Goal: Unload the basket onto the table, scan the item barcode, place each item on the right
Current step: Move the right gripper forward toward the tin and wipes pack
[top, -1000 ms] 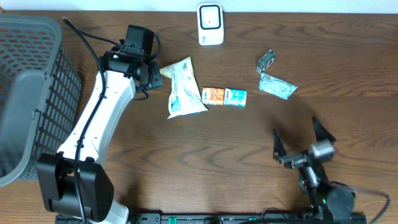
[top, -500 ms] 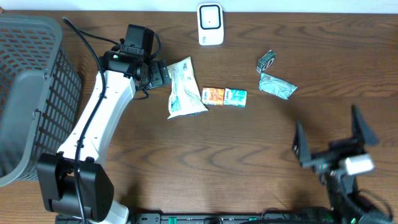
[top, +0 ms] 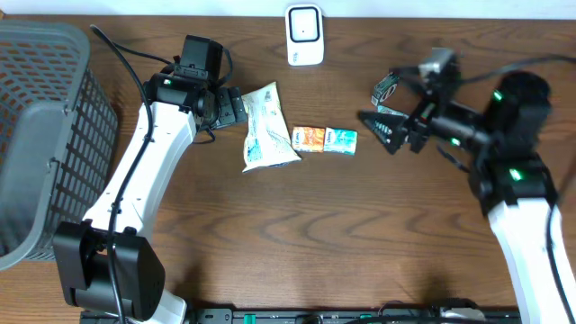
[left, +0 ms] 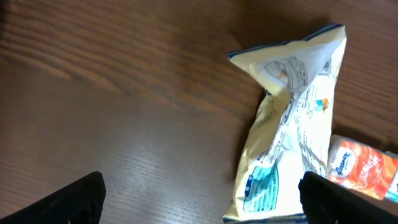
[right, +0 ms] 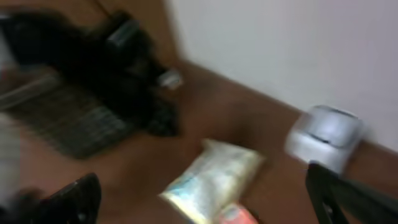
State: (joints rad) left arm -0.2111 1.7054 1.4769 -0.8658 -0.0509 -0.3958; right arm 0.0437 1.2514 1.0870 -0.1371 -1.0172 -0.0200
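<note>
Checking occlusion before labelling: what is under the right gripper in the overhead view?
The open right gripper is over a pale crinkled packet. Only the packet's upper-left corner shows, below the small green box. The gripper and arm cover the rest, including any barcode.

A dark wooden table [top: 297,225] (grain running sideways) meets a plain white wall [right: 280,50] behind.
</note>
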